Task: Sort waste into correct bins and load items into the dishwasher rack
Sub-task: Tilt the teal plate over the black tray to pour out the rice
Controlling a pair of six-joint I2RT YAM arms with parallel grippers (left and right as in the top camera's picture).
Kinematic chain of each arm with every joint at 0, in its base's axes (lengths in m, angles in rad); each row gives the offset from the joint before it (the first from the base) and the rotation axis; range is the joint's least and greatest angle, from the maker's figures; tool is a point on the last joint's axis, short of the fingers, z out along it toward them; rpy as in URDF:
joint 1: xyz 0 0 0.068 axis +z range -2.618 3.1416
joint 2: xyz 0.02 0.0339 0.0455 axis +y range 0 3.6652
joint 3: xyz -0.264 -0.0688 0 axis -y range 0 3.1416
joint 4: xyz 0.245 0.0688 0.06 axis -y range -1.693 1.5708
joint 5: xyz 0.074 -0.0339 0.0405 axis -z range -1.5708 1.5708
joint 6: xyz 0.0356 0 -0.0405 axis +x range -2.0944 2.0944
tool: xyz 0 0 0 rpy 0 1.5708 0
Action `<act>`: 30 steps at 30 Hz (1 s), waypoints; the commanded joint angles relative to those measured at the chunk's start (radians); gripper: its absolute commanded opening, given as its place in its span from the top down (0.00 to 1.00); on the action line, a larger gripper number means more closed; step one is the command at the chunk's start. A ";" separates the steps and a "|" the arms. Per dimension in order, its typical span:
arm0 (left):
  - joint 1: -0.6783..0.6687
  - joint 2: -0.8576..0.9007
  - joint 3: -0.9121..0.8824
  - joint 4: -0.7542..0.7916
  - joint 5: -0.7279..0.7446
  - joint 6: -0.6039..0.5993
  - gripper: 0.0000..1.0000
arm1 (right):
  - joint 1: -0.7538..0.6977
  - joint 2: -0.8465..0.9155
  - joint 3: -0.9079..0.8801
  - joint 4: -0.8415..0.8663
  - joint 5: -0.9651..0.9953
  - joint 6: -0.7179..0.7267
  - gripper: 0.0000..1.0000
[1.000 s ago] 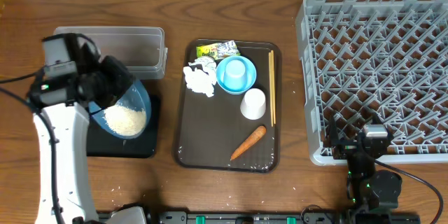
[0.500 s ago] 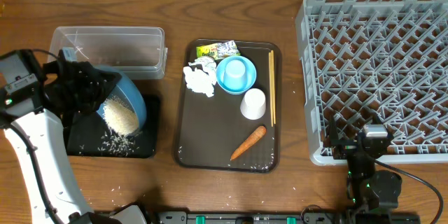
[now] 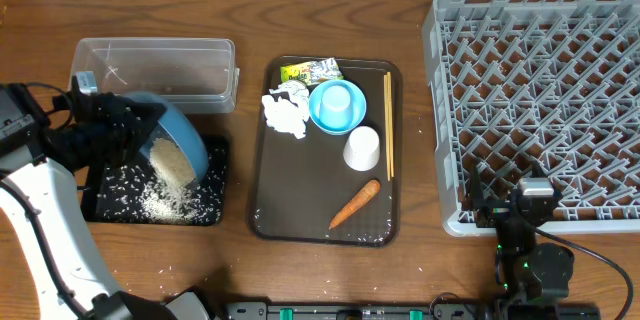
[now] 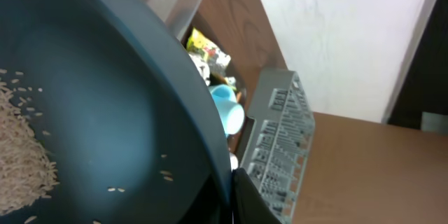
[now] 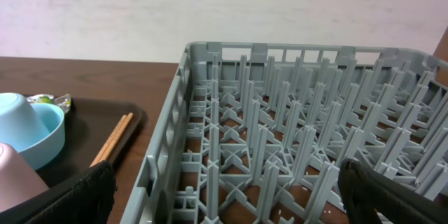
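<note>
Blue bowl [image 3: 178,145], pinched by left gripper [image 3: 120,125], tilted over black tray [image 3: 218,210]; right gripper [image 3: 533,198] spread.

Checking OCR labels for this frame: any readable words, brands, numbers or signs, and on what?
None legible.
The yellow-green snack wrapper on the brown tray: printed, but too small and blurred to read in any view.
The dishwasher rack: no markings visible.
</note>
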 commanded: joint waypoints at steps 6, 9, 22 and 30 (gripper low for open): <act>0.014 0.011 -0.017 -0.039 0.122 0.034 0.94 | -0.004 -0.006 -0.003 -0.003 0.000 0.006 0.01; 0.034 0.011 -0.017 -0.078 0.200 0.083 0.94 | -0.004 -0.006 -0.003 -0.003 0.000 0.006 0.01; 0.124 0.017 -0.017 -0.159 0.188 0.195 0.94 | -0.004 -0.006 -0.003 -0.003 0.000 0.006 0.01; 0.130 0.024 -0.017 -0.215 0.247 0.264 0.94 | -0.004 -0.006 -0.003 -0.003 0.000 0.007 0.01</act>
